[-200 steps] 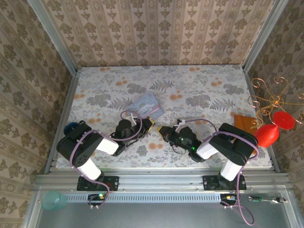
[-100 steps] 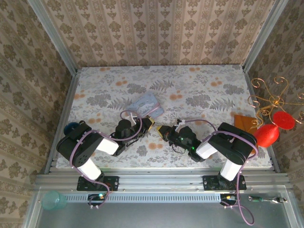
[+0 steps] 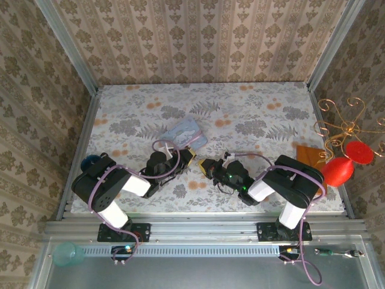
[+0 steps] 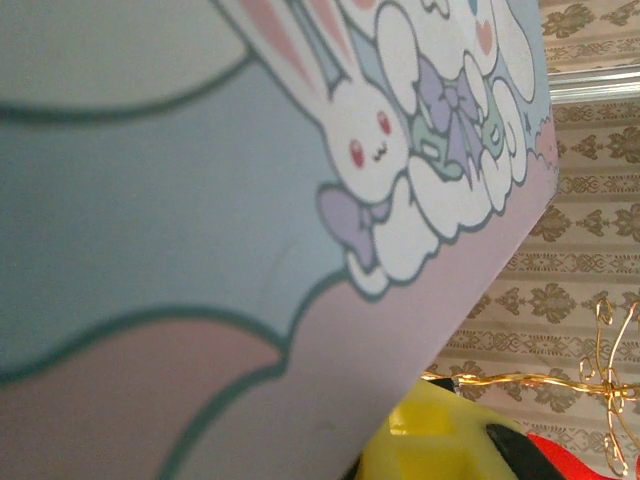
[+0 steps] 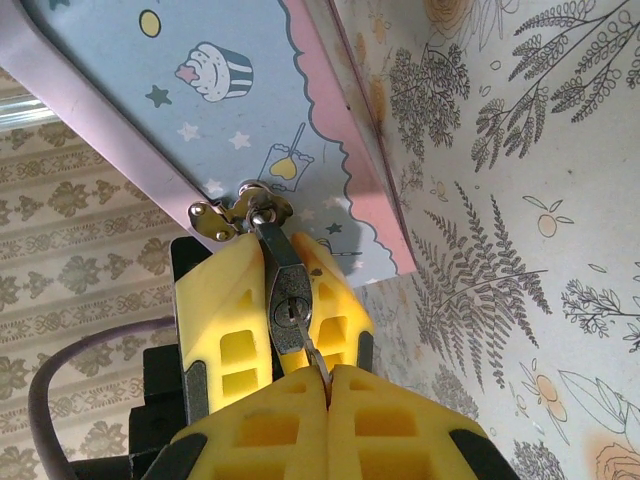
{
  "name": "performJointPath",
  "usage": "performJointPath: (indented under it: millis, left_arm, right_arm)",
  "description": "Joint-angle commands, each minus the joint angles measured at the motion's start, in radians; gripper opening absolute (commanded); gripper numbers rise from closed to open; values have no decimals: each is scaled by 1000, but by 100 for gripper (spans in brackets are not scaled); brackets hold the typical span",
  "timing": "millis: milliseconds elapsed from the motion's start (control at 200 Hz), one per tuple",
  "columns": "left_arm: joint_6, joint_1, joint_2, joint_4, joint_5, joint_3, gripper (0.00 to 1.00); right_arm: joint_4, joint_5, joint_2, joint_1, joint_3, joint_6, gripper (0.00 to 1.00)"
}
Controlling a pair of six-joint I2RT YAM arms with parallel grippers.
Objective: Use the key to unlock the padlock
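1. The left claw and the right claw met tip to tip near the middle of the floral bench. They were just in front of a pale blue cartoon-printed tin.
2. In the right wrist view, the padlock hung at the tin's edge. Its shackle was threaded through the tin's small metal hasp, and its keyhole end faced the camera.
3. The left claw was clenched on the padlock, with its yellow fingers pressed against the dark body from either side.
4. The right claw was clenched as well, its pads closed together on the key.
5. Only a thin sliver of the key showed between those pads and the keyhole. It seemed to sit in the lock, though how deep could not be told.
6. In the left wrist view, the tin's printed face with its white rabbit lay close against the lens. One yellow finger showed at the bottom edge, and a gold wire ornament stood beyond on the right.
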Motion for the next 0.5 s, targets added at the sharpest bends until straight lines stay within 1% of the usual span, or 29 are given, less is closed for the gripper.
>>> performJointPath:
  millis: [0, 245, 495]
  left_arm:
    - [-9, -27, -12, 79, 48, 10, 0]
    - [-9, -34, -7, 83, 50, 14, 0]
    - [-8, -37, -7, 85, 48, 10, 0]
  right_arm:
    - [20, 34, 5, -7, 1, 29, 0]
    - [21, -6, 18, -18, 36, 54, 0]
    - [17, -2, 9, -20, 43, 45, 0]
